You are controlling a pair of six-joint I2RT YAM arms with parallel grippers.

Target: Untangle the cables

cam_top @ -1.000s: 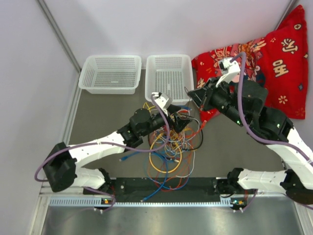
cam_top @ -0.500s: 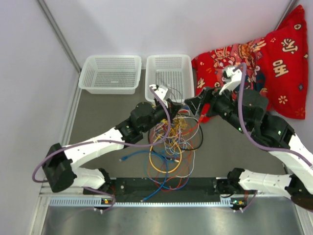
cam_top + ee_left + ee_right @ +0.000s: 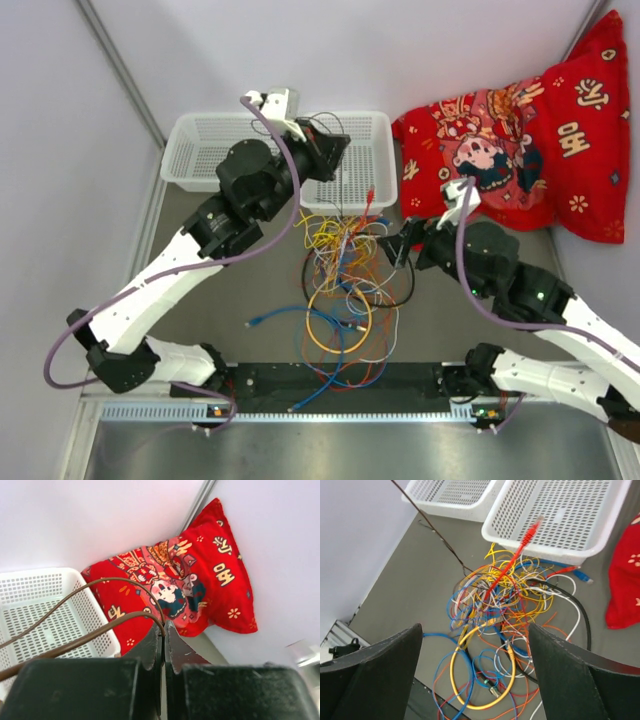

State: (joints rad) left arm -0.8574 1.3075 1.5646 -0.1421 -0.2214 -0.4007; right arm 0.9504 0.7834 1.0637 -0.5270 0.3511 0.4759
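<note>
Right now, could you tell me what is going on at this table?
The two arms are untangling cables. The left gripper is shut on a thin dark cable and is raised above the white baskets, with the strand running down to the tangle. The right gripper is open beside the tangle and holds nothing. Most of the coloured cables lie knotted together in front of the baskets.
</note>
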